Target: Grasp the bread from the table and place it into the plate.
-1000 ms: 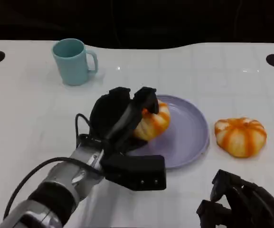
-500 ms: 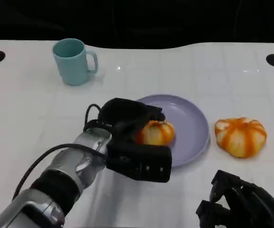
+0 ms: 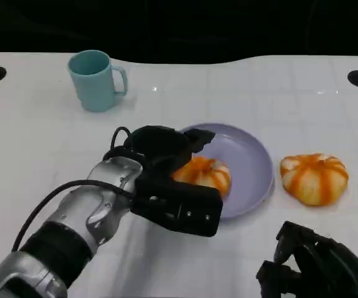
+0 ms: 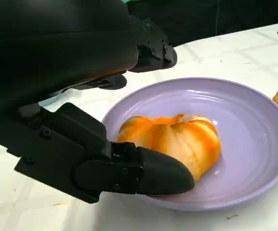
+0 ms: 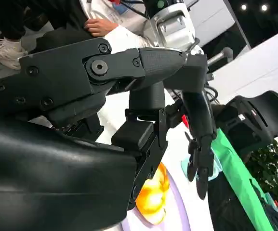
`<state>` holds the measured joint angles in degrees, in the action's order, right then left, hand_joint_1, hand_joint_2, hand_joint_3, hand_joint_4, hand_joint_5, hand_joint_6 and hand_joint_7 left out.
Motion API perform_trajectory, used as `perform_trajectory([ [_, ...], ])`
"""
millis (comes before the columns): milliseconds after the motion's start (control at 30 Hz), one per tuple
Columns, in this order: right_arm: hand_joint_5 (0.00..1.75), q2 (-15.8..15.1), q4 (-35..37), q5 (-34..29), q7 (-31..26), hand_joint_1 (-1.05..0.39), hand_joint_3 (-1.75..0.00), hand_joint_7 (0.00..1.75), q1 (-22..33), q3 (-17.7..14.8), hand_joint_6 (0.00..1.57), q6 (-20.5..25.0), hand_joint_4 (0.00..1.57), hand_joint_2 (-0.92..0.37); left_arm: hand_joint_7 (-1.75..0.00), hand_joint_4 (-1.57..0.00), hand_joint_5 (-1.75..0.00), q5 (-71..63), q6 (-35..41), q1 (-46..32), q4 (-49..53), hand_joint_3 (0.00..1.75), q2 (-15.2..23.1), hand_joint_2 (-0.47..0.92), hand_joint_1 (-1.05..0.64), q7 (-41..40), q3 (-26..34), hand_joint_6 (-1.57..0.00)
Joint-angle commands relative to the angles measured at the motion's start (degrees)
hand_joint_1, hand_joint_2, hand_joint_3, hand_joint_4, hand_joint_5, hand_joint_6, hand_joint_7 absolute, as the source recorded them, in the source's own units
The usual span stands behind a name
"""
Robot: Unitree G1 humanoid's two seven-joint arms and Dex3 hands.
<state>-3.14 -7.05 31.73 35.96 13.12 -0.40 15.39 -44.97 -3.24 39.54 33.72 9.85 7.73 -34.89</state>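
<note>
Bread point(image 3: 205, 176) lies in the purple plate point(image 3: 251, 162), on the plate's left part, resting on its surface in the left wrist view. Left hand point(image 3: 166, 152) sits at the plate's left rim, close over the bread. From the left wrist view, one finger point(image 4: 148, 175) lies low along the near side of the bread, touching or nearly so; the upper fingers stand lifted clear above it, apart. Reads as an open hand, bread let go, though contact on the hidden side cannot be ruled out.

Judgement: placing looks done for this piece; what remains is drawing the left hand away.

A second bread point(image 3: 314, 178) sits on the desk point(image 3: 36, 143) just right of the plate, untouched. Right hand point(image 3: 315, 266) is held still above the desk at the near right, fingers curled, holding nothing.

Teal mug point(image 3: 96, 80) stands at far left.

Writing: none legible on mug, plate or hands.
</note>
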Motion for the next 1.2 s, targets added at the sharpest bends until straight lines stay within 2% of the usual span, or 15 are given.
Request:
perform_trajectory([
  [33, 1.59, -0.65, -0.51, 0.27, -0.53, -0.74, -0.20, 1.31, 0.17, -0.35, 0.78, 0.27, 0.88, -0.92, -0.04, -0.29, -0.06, 3.00, -1.04, -2.89, -4.55, 0.47, 2.33, 0.92, -1.03, 0.86, 2.83, -0.14],
  [167, 1.59, -0.66, -0.38, 0.26, -0.07, -0.73, -0.21, 1.31, 0.12, -0.36, 0.77, -0.21, 0.87, -0.92, -0.07, -0.41, -0.12, 6.71, -4.24, -6.50, -7.61, 0.31, 2.83, 0.92, -0.87, -1.92, 6.24, -0.24],
  [300, 1.60, -0.69, 0.40, 0.30, 0.87, -0.73, -0.23, 1.31, -0.10, -0.44, 0.76, -1.00, 0.87, -0.92, -0.14, -0.70, -0.28, 11.65, -11.55, -11.89, -8.37, 0.16, 1.98, 0.92, -0.64, -9.65, 10.98, -0.51],
  [333, 1.60, -0.67, 0.54, 0.23, 1.03, -0.73, -0.23, 1.31, -0.13, -0.43, 0.76, -1.22, 0.87, -0.92, -0.13, -0.76, -0.48, 13.18, -13.63, -13.08, -8.01, 0.12, 1.50, 0.92, -0.60, -11.45, 12.18, -0.64],
  [367, 1.60, -0.69, 0.60, 0.22, 1.07, -0.73, -0.23, 1.31, -0.16, -0.45, 0.76, -1.23, 0.87, -0.92, -0.12, -0.76, -0.60, 14.92, -15.74, -14.26, -7.63, 0.11, 1.04, 0.92, -0.58, -12.83, 13.37, -0.70],
  [400, 1.60, -0.70, 0.61, 0.23, 1.03, -0.73, -0.24, 1.31, -0.16, -0.47, 0.76, -1.12, 0.87, -0.92, -0.12, -0.74, -0.82, 16.29, -17.15, -15.10, -7.44, 0.11, 0.73, 0.92, -0.54, -13.27, 14.21, -0.78],
  [500, 1.60, -0.79, 0.75, 0.40, 1.18, -0.73, -0.23, 1.31, -0.25, -0.59, 0.77, -0.90, 0.87, -0.92, -0.17, -0.67, -1.13, 21.64, -19.85, -18.43, -8.46, 0.12, -0.13, 0.92, -0.51, -11.82, 16.63, -0.85],
  [533, 1.60, -0.83, 0.77, 0.41, 1.26, -0.73, -0.23, 1.31, -0.26, -0.61, 0.77, -0.91, 0.87, -0.92, -0.34, -0.63, -1.32, 23.44, -20.77, -19.48, -8.80, 0.12, -0.39, 0.92, -0.48, -11.19, 17.30, -0.81],
  [633, 1.61, -0.91, 0.73, 0.49, 1.34, -0.73, -0.23, 1.31, -0.18, -0.69, 0.77, -0.79, 0.87, -0.92, -0.95, -0.59, -1.58, 27.96, -25.27, -21.87, -8.52, 0.14, -1.03, 0.92, -0.45, -9.69, 18.74, -0.56],
  [733, 1.61, -0.95, 0.35, 0.64, 1.23, -0.72, -0.23, 1.30, 0.00, -0.72, 0.77, -0.49, 0.86, -0.92, -1.25, -0.56, -1.71, 33.22, -31.13, -23.91, -6.43, 0.15, -2.15, 0.92, -0.47, -7.41, 20.19, -0.47],
  [800, 1.61, -0.96, 0.20, 0.56, 1.15, -0.72, -0.23, 1.30, 0.10, -0.65, 0.77, -0.54, 0.86, -0.92, -1.34, -0.56, -1.74, 36.91, -32.77, -25.36, -5.97, 0.16, -2.96, 0.92, -0.47, -4.98, 21.02, -0.45],
  [833, 1.61, -0.95, 0.16, 0.42, 1.12, -0.73, -0.23, 1.30, 0.14, -0.58, 0.77, -0.69, 0.86, -0.92, -1.48, -0.56, -1.74, 39.54, -33.33, -26.40, -6.00, 0.20, -3.47, 0.92, -0.51, -3.00, 21.43, -0.41],
  [933, 1.60, -0.93, 0.03, 0.49, 1.09, -0.73, -0.23, 1.30, 0.24, -0.51, 0.77, -0.64, 0.86, -0.92, -1.65, -0.56, -1.75, 46.23, -31.31, -29.49, -8.42, 0.25, -4.76, 0.92, -0.55, 2.34, 22.38, -0.35],
  [1033, 1.60, -0.87, -0.21, 0.54, 0.99, -0.72, -0.23, 1.30, 0.32, -0.41, 0.77, -0.51, 0.86, -0.92, -1.73, -0.59, -1.75, 51.50, -23.97, -33.22, -14.80, 0.25, -5.58, 0.92, -0.57, 6.12, 22.84, -0.36],
  [1200, 1.60, -0.71, -0.65, 0.62, 0.59, -0.72, -0.24, 1.29, 0.47, -0.37, 0.77, -0.27, 0.86, -0.92, -1.75, -0.64, -1.75, 62.32, -11.38, -39.36, -24.90, 0.25, -6.28, 0.92, -0.60, 12.54, 24.05, -0.42],
])
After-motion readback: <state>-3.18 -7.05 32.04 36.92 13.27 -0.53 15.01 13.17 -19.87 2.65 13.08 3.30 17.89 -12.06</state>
